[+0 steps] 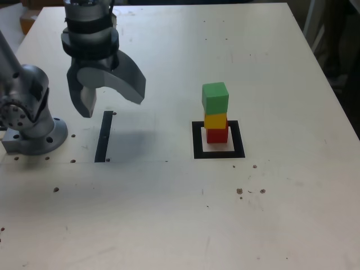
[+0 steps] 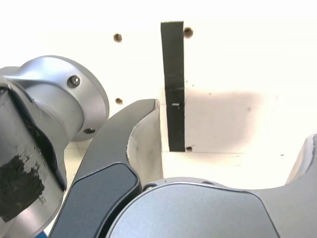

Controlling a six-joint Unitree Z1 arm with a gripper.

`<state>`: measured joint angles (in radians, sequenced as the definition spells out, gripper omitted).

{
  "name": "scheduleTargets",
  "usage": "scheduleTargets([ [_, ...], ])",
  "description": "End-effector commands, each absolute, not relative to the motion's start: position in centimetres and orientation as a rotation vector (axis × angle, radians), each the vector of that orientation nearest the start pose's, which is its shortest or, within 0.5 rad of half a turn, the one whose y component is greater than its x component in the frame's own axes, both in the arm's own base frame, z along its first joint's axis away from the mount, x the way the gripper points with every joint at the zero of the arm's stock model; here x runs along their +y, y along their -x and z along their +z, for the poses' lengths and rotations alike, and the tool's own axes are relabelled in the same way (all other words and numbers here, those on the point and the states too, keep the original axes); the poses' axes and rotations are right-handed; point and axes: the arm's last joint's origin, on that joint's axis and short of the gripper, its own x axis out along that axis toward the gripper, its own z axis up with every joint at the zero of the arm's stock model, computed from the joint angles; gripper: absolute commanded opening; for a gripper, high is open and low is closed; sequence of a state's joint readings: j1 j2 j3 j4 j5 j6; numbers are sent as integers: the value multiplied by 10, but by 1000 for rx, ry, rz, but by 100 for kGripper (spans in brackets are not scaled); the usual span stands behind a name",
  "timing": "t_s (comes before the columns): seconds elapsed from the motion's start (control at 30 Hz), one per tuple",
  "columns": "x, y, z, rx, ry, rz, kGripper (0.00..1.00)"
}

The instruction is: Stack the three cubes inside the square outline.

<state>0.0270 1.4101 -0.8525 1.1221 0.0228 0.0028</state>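
Three cubes are seen stacked in a single column inside the square outline (image 1: 219, 140), to the exterior view's right of centre on the surface (image 1: 169, 214). The red cube (image 1: 217, 135) is set at the bottom on the pale centre of the outline, the yellow cube (image 1: 215, 120) is carried on it, and the slightly larger green cube (image 1: 215, 97) is placed on top, turned a little against the two below.

The surface is a pale, off-white board, marked with small dark specks and holes, most of them toward its near edge. A thin straight black strip (image 1: 103, 136) is laid on it at the exterior view's left, well apart from the outline; in the wrist view the same strip (image 2: 174, 84) is seen running away from the camera, with a soft grey shadow beside it. Beyond the far edge of the surface only dark, indistinct shapes of the room can be made out, with something orange at the exterior view's top left corner. No brand, label or writing can be read in either view.

The claw (image 1: 109, 95) is held above the strip's far end, near the arm's round grey base (image 1: 34, 132), with its jaws spread wide and nothing between them. It is kept well apart from the stack, and no cube is touched by it.
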Motion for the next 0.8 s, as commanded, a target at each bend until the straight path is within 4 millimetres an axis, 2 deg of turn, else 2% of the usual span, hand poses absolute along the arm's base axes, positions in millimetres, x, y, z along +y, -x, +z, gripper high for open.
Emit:
scheduleTargets([
  [0.0,4,-144,257,1728,14,24,100],
  [0.2,-2,-147,241,1858,-17,14,100],
  [0.77,-2,-148,244,1870,-36,21,100],
])
